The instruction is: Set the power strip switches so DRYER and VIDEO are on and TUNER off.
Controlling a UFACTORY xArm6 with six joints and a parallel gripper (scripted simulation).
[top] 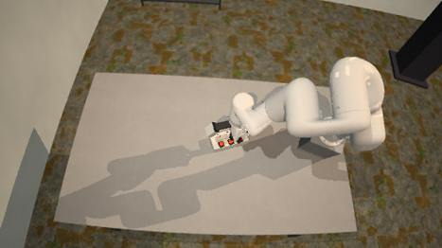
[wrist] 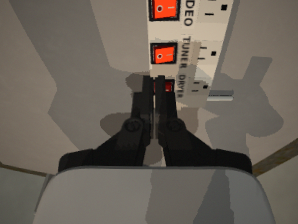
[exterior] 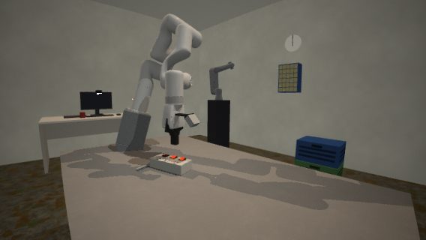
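Table (top: 143,105) with power strip (wrist: 193,30) directly below clenched, empty claw (wrist: 154,90).

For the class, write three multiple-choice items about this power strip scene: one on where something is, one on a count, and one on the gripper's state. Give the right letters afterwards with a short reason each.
1. Where is the gripper?
A. Above the end of the power strip nearest the wrist camera
B. Over the desk with the monitor
C. Beside the blue crate on the floor

2. How many rocker switches does the strip carry?
A. Two
B. Three
C. Five

3. How do the gripper's fingers stand?
A. Spread wide apart
B. Closed on the strip's cable
C. Closed together, holding nothing

Answers:
1 A: in the wrist view the fingertips sit over the nearest switch, below the TUNER switch and the VIDEO switch.
2 B: the exterior view shows three switches in a row on the strip's top.
3 C: the two black fingers meet side by side with nothing between them.
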